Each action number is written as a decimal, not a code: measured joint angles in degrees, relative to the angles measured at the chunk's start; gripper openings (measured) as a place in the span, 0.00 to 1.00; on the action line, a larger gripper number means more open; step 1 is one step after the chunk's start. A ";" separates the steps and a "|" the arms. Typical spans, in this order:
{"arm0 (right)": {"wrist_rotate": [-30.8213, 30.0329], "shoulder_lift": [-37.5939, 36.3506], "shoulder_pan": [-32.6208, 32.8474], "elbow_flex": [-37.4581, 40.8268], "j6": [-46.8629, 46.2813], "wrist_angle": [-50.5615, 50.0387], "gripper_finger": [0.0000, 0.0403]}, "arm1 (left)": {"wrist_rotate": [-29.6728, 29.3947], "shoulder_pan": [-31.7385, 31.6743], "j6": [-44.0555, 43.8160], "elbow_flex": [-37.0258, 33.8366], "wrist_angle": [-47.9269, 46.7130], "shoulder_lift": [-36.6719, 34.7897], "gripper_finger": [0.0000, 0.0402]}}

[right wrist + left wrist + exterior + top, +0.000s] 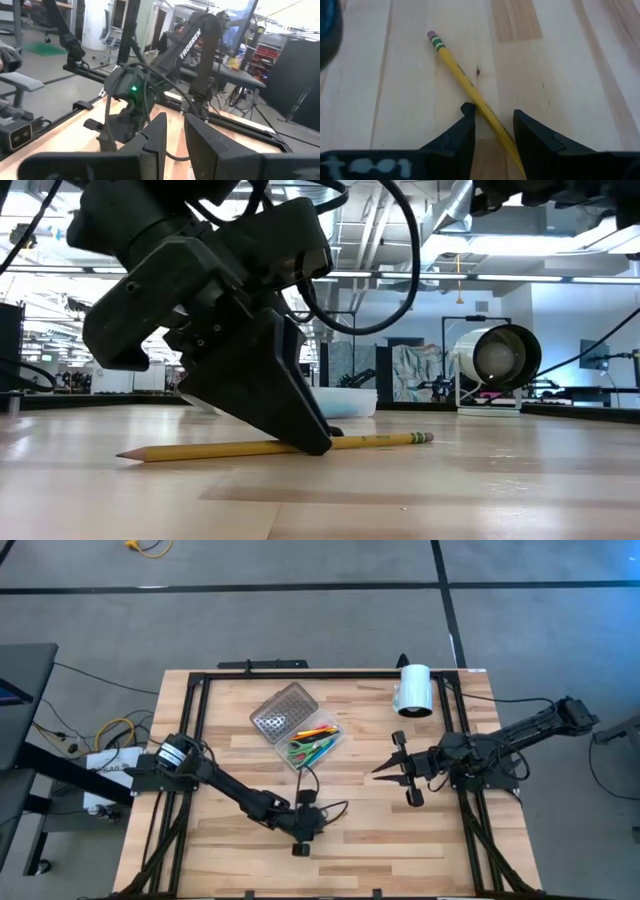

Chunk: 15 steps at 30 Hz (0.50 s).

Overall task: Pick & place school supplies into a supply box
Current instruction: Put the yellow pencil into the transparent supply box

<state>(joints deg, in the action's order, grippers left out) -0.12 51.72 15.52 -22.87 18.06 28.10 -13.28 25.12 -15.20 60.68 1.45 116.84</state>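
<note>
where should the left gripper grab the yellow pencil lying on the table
Grip the yellow pencil on its bare shaft near the middle, coming straight down from above. It lies flat on the table, so only its long sides are open to the fingers. The left gripper already straddles it, but the pencil runs diagonally through the gap, so squaring up would probably seat it better.

Pale butcher-block wooden table (560, 55), smooth satin finish with visible grain and a small dark knot, lies under the left gripper (492, 131), whose matt black plastic fingers (462, 132) look slightly textured. Between those fingers, a yellow painted wooden pencil (465, 82), semi-glossy, with green metal ferrule and pink rubber eraser. Far beyond it, a clear glossy plastic supply box (300, 732) and smooth white plastic cylinder (413, 690).
</note>
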 joint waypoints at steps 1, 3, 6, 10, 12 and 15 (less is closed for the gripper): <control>-0.25 0.00 0.18 0.00 -0.02 -0.08 0.16 | 0.74 -0.02 -0.06 0.49 -1.40 -0.02 0.31; -0.27 0.02 0.25 0.00 -0.01 -0.27 0.16 | 2.49 -0.16 -0.73 1.36 -4.03 -0.10 0.31; -0.26 0.00 0.25 0.00 -0.02 -0.27 0.16 | 4.11 -0.18 -2.18 2.16 -6.34 -0.16 0.31; -0.28 0.02 0.22 0.00 -0.04 -0.27 0.16 | 6.52 -0.61 -3.34 2.32 -7.20 -0.26 0.31; -0.26 0.01 0.22 0.00 -0.05 -0.27 0.16 | 7.91 -0.80 -3.68 2.38 -7.52 -0.35 0.29; -0.28 0.00 0.22 0.00 -0.49 -0.29 0.16 | 8.38 -0.81 -3.89 2.38 -8.05 -0.42 0.22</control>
<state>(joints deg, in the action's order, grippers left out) -0.40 51.73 15.75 -22.87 17.58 27.81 -4.90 24.32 -19.09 63.07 -6.60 116.42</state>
